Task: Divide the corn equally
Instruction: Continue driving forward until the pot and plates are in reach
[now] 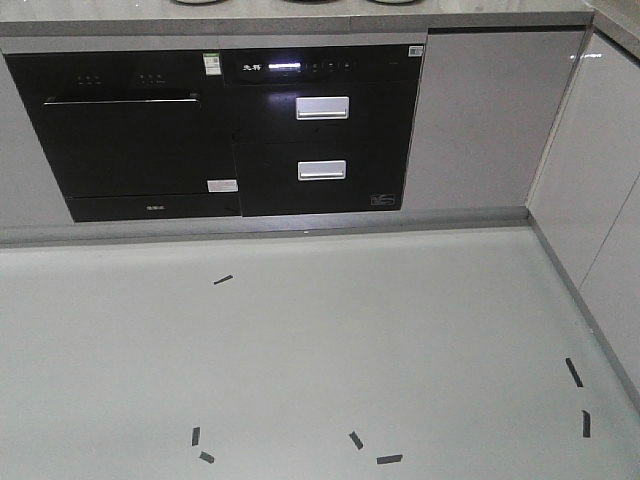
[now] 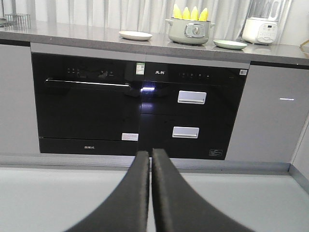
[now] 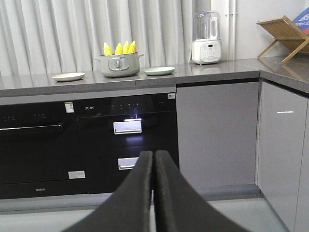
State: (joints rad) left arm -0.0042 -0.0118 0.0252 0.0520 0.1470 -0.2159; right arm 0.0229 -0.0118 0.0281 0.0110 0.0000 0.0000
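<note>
Stood well back from the bench [image 2: 72, 36], out on the open floor [image 1: 300, 350], with nothing yet touched. Held the left jaws pressed together and empty, low in front of the black oven [image 2: 87, 101]. Held the right jaws the same way, together on nothing, pointed toward the drawer handles [image 3: 127, 127]. Saw neither arm in the front view, only floor and short black tape marks [image 1: 222, 279].

Found the corn [image 2: 190, 13] far off on the bench: four cobs standing tips up in the grey-green pot [image 2: 189, 33], packed side by side with the points clear of the rim, probably for an easy pinch from above. Noted a white plate [image 2: 135, 35] just left of the pot and a pale green plate [image 2: 230, 44] just right of it, both bare and well set for one arm each. Judged two cobs per plate the fair split, and the whole task not yet begun.

Had plenty of floor for rolling forward, bounded at the far side by the kick strip under the cabinets and on the right by the side cabinet run [image 3: 282, 145] meeting it at the corner. Marked the blender [image 3: 206, 38] right of the green plate, and the bench's front lip, as things to mind on the right arm's reach.
</note>
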